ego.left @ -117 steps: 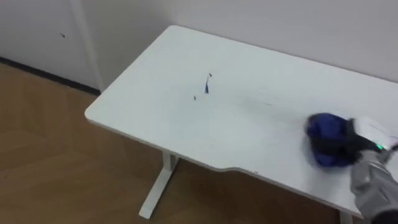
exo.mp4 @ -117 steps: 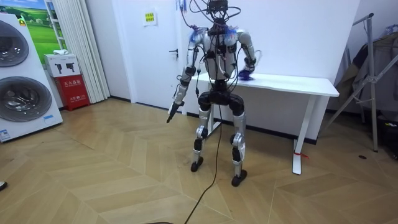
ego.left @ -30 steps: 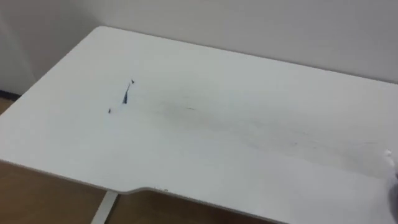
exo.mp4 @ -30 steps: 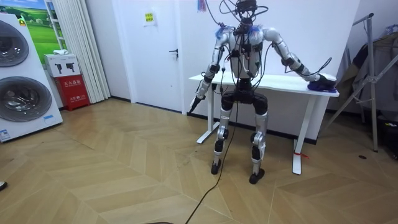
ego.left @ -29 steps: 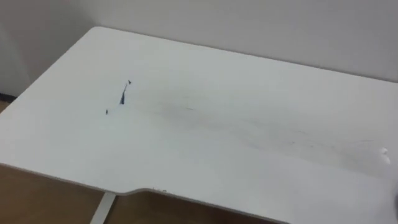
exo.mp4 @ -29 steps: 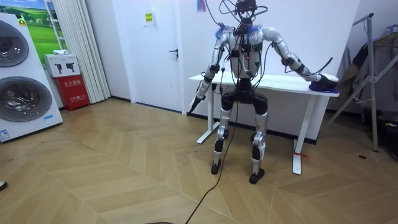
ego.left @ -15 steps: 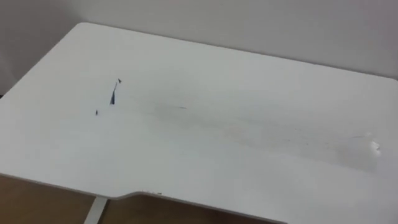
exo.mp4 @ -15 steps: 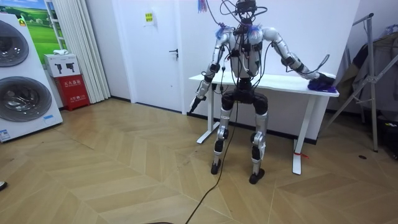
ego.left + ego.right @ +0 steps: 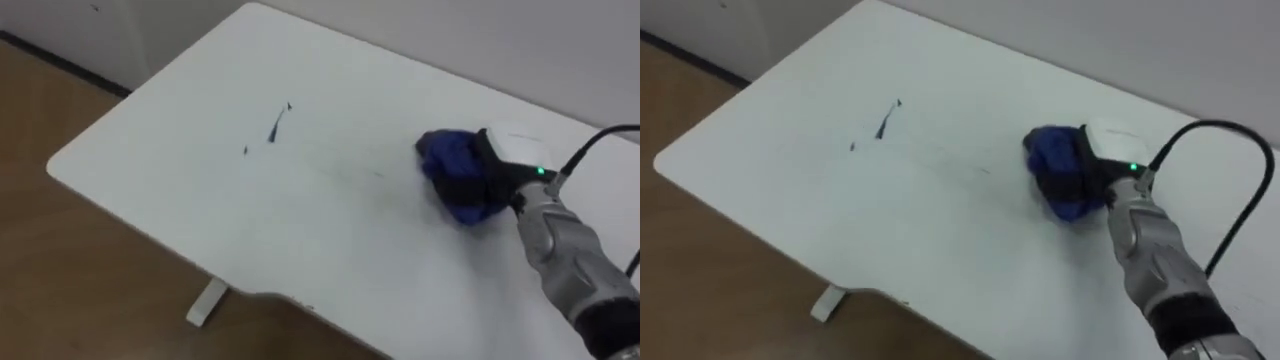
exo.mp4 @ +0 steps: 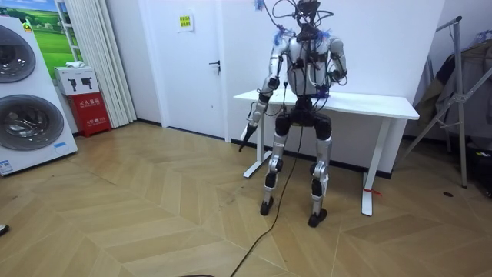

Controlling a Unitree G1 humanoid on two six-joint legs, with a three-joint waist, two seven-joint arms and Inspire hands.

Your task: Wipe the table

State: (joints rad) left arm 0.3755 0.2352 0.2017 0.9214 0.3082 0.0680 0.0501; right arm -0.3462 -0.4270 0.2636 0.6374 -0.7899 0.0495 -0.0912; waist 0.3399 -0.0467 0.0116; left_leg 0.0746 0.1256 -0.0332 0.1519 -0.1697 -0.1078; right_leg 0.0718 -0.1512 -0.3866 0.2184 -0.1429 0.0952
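right hand (image 9: 503, 165): curling its fingers round the blue cloth (image 9: 447, 162) and pressing it down on the table (image 9: 150, 160)
cloth: sitting about mid-table, well apart from the dark marks (image 9: 276, 127) off to the robot's left
left hand (image 10: 251, 123): hanging at its side, too small to tell its state
risk: I'm guessing the bunched-up cloth ends up skimming past those marks or just smearing them if the press is light

Washing machines (image 10: 27, 115) stacking at the room view's far left, red box (image 10: 86, 104) sitting beside them, curtain (image 10: 96, 58) hanging behind. White door (image 10: 192, 69) standing closed, upper left. Metal stand (image 10: 459, 92) leaning at right edge. Wood floor (image 10: 138, 227) spreading below.
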